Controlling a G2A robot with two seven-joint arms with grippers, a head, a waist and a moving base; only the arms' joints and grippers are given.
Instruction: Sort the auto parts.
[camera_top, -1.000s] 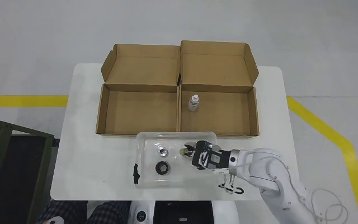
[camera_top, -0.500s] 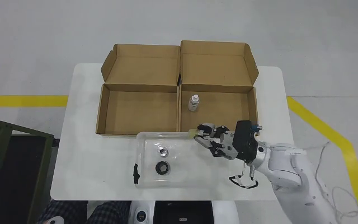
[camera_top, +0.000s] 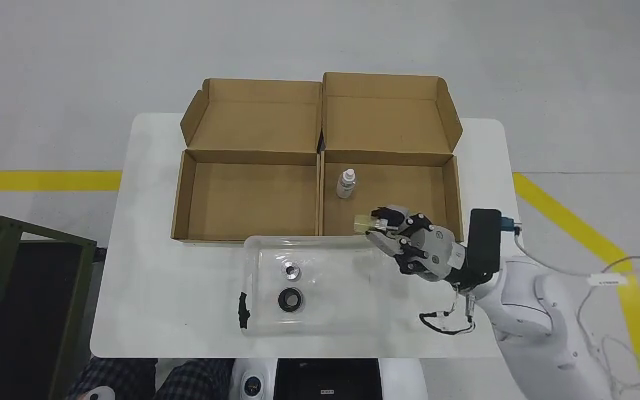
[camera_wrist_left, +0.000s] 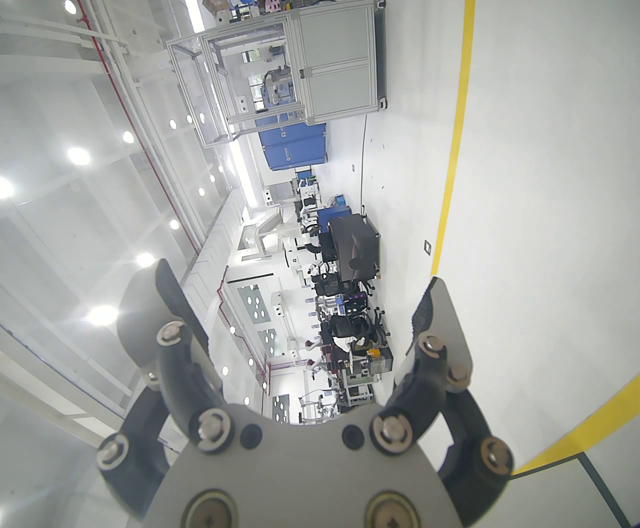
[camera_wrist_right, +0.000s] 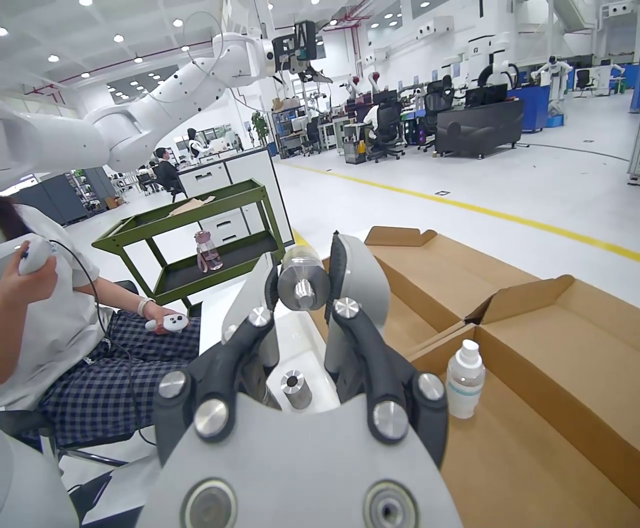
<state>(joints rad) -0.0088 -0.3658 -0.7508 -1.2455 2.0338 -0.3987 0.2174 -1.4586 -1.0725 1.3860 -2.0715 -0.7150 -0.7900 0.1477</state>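
Observation:
My right gripper (camera_wrist_right: 305, 256) is shut on a small metal cylinder with a clear cap (camera_wrist_right: 300, 290). In the top view that gripper (camera_top: 372, 221) hangs over the front wall of the right cardboard box (camera_top: 440, 200), above the clear tray's (camera_top: 330, 312) back right corner. A silver cylinder (camera_top: 291, 271) and a black ring (camera_top: 291, 298) lie in the tray. The silver cylinder (camera_wrist_right: 293, 387) also shows below my fingers. My left gripper (camera_wrist_left: 300, 280) is open and holds nothing, pointing out into the room away from the table.
A white spray bottle (camera_top: 345, 183) stands upright in the right box near its left wall. The left cardboard box (camera_top: 250, 200) has nothing inside. A small black piece (camera_top: 242, 308) sits at the tray's left edge. A green cart (camera_wrist_right: 200, 220) stands beside the table.
My right gripper has lifted the small cylinder out of the tray and carried it back and right to the right box's front wall. The other tray parts stayed put.

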